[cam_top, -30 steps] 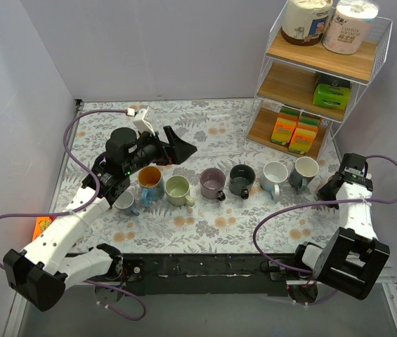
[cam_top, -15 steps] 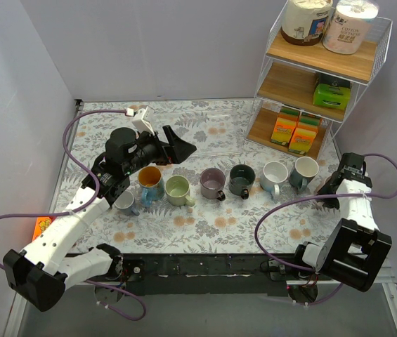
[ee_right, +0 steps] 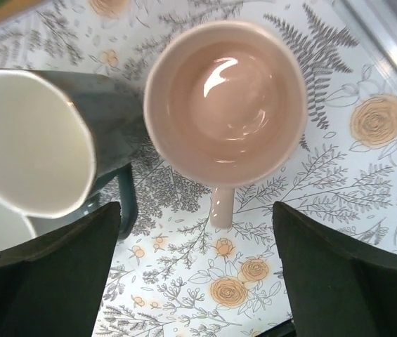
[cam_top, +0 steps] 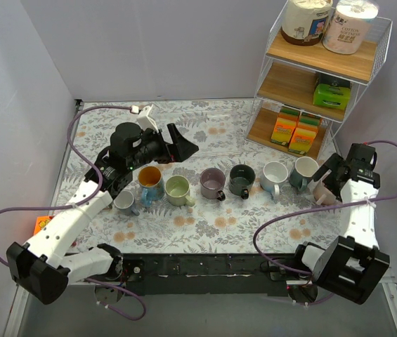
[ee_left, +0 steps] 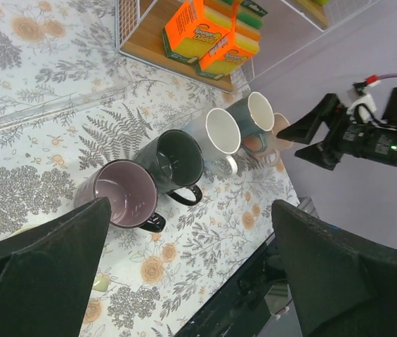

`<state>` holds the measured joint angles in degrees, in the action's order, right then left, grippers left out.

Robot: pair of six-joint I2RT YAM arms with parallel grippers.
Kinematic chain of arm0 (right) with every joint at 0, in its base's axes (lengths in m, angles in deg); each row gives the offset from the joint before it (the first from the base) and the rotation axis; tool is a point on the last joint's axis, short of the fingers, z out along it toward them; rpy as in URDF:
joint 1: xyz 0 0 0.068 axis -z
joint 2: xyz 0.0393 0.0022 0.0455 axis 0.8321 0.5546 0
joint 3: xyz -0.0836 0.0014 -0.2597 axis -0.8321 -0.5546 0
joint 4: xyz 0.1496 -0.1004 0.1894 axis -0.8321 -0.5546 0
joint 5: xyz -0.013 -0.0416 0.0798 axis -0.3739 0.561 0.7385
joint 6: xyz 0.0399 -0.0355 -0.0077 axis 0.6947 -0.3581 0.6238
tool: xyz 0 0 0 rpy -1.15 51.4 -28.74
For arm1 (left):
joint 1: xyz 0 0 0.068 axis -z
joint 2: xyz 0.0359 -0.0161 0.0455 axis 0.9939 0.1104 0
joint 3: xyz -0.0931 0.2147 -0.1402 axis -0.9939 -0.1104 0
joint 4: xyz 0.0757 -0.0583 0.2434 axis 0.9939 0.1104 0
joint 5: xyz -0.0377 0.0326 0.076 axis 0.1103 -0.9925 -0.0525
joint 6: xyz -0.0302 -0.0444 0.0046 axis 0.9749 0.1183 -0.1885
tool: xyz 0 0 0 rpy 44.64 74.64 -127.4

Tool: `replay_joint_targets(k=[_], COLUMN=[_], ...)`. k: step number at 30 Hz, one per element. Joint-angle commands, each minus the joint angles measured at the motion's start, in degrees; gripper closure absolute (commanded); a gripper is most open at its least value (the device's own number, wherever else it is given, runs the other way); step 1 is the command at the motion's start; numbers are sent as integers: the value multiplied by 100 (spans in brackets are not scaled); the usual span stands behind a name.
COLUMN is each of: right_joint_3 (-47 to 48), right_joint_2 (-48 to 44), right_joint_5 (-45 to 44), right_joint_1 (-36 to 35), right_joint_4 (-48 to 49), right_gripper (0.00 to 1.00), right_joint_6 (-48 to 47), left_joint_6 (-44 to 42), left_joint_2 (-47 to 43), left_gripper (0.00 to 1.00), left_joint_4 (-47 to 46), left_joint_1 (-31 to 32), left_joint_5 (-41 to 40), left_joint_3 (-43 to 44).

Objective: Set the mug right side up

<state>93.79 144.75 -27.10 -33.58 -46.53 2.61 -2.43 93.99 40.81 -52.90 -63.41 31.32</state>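
Note:
The pink mug (ee_right: pixel 225 102) stands right side up on the floral table, mouth open to the camera and handle pointing toward the near edge. My right gripper (ee_right: pixel 198 270) hovers just above it, open, its fingers (ee_right: pixel 50 274) spread wide and touching nothing. From above, the pink mug (cam_top: pixel 322 191) sits at the right end of the mug row, partly under the right gripper (cam_top: pixel 333 177). My left gripper (cam_top: pixel 183 144) hangs open over the table behind the row, empty. The left wrist view catches the pink mug (ee_left: pixel 280 127) behind the teal mug.
A row of upright mugs runs leftward: teal (cam_top: pixel 304 170), white (cam_top: pixel 275 175), dark (cam_top: pixel 241 179), purple (cam_top: pixel 212 182), green (cam_top: pixel 178 189), orange-lined (cam_top: pixel 149 179) and a small one (cam_top: pixel 124 202). The teal mug (ee_right: pixel 33 144) nearly touches the pink one. A wire shelf rack (cam_top: pixel 310 77) stands at the back right.
My right gripper has opened and drawn up from the pink mug, which now stands free on the table. The left arm has shifted slightly.

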Motion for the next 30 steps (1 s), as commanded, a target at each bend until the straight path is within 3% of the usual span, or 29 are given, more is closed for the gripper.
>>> replay_joint_targets(k=[1, 7, 15, 19, 23, 30], right_joint_3=[715, 1480, 3493, 3460, 3398, 3337], right_joint_2=[-641, -984, -1028, -1019, -1133, -1151], right_joint_5=[-354, 241, 1066, 3059, 3380, 3538], right_joint_1=[-199, -296, -745, -937, -1035, -1272], right_joint_4=[-690, -868, -605, 509, 1074, 1241], right_gripper=[4, 2, 2, 1, 1, 1], right_joint_6=[160, 337, 153, 275, 232, 38], left_joint_6=[-134, 7, -362, -459, -502, -538], left_joint_2=[409, 664, 884, 972, 1051, 972], left_gripper=[2, 2, 2, 2, 2, 2], left_joint_4=[751, 1024, 1331, 1375, 1542, 1578], left_joint_1=[9, 0, 9, 0, 9, 9], left_joint_5=[-49, -436, -893, -1017, -1183, -1210], left_joint_3=[621, 903, 1183, 1421, 1685, 1861])
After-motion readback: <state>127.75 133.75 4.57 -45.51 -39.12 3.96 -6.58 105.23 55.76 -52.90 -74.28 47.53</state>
